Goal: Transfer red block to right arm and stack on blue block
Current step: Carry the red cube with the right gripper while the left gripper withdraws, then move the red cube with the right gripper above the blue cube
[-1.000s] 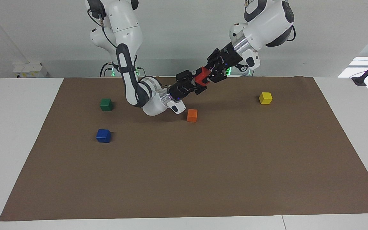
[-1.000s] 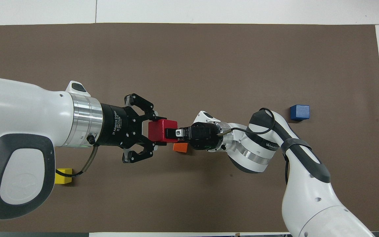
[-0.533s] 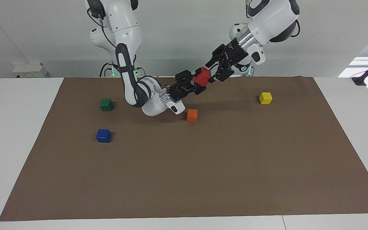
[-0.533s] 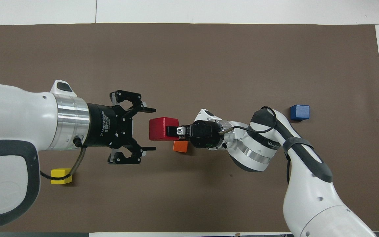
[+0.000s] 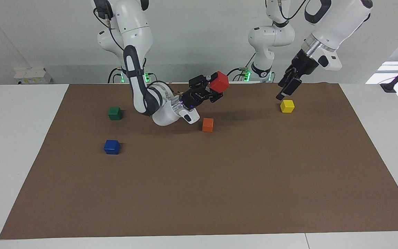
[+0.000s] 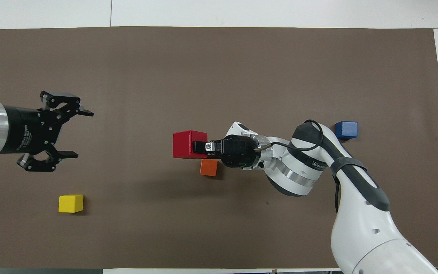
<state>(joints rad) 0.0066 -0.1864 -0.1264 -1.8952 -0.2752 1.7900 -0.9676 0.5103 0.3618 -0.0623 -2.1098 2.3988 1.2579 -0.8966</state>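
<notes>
The right gripper (image 5: 216, 90) holds the red block (image 5: 219, 81) in the air to carry it to the blue block (image 5: 112, 147), while the left gripper (image 5: 286, 90) hangs wide open above bare mat.

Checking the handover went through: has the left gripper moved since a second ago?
Yes. The left gripper has let go of the red block and drawn back toward its own end of the table, now open above bare mat.

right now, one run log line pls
phase: handover done | right gripper: shut on red block | left gripper: open, over bare mat | blue block: bare
</notes>
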